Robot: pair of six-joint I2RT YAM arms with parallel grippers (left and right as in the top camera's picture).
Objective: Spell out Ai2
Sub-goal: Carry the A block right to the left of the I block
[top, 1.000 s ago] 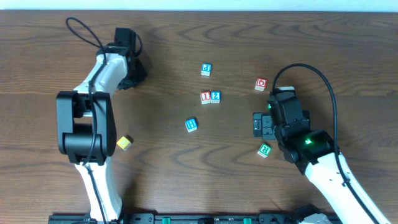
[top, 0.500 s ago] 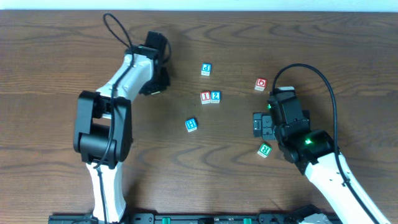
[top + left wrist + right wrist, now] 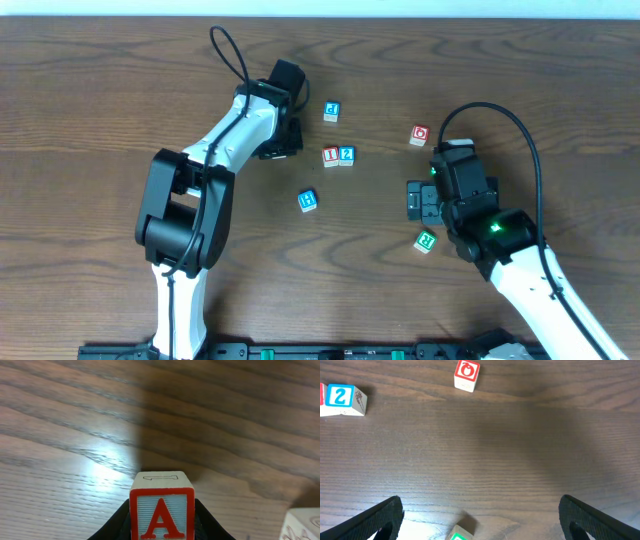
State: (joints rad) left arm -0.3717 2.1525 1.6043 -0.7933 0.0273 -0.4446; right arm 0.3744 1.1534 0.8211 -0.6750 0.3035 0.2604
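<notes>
- Overhead: "I" cube (image 3: 330, 156) and "2" cube (image 3: 346, 155) already touch, the 2 at the I's three o'clock — two letters set.
- Left gripper (image 3: 285, 142) clamps the "A" cube (image 3: 162, 510) near the I's nine o'clock — placing it remains.
- Right gripper (image 3: 415, 200) gapes wide, empty.

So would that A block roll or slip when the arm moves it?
It probably won't roll: the A block is a flat-faced cube. It looks like solid wood, so it is likely stiff and light for the left gripper clamping its sides. Its smooth painted faces might slip a little, though the grip looks square.
</notes>
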